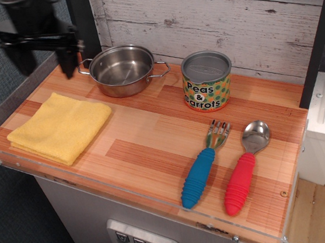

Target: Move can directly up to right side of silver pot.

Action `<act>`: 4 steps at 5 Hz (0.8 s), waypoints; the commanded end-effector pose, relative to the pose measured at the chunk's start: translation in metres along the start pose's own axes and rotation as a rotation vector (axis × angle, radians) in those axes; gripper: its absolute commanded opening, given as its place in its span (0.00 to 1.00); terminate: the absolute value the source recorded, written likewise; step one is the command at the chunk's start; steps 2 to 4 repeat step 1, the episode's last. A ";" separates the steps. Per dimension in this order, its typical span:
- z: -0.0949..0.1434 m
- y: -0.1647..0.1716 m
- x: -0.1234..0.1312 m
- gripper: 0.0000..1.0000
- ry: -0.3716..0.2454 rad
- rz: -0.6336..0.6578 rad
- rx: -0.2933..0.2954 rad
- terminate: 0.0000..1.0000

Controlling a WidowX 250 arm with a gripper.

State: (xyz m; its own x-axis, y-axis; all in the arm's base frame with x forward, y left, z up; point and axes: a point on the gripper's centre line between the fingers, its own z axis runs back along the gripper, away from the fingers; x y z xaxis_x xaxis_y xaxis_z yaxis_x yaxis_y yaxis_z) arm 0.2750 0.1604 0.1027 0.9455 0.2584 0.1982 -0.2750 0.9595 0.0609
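Observation:
The can (206,81), with a grey lid and a yellow-green "Peas & Carrots" label, stands upright on the wooden table just right of the silver pot (121,70), a small gap between them. The pot is empty and sits near the back wall. My gripper (47,61) hangs open and empty at the far left, above the table's left edge, well left of the pot and far from the can. Its two dark fingers are spread wide apart.
A folded yellow cloth (59,127) lies at the front left. A blue-handled fork (201,165) and a red-handled spoon (244,167) lie at the front right. A clear plastic rim (129,191) edges the table; a wooden plank wall stands behind.

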 end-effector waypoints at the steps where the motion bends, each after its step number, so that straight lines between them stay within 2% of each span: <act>1: 0.021 0.003 0.001 1.00 -0.058 0.003 0.016 1.00; 4: 0.021 0.003 0.001 1.00 -0.058 0.003 0.016 1.00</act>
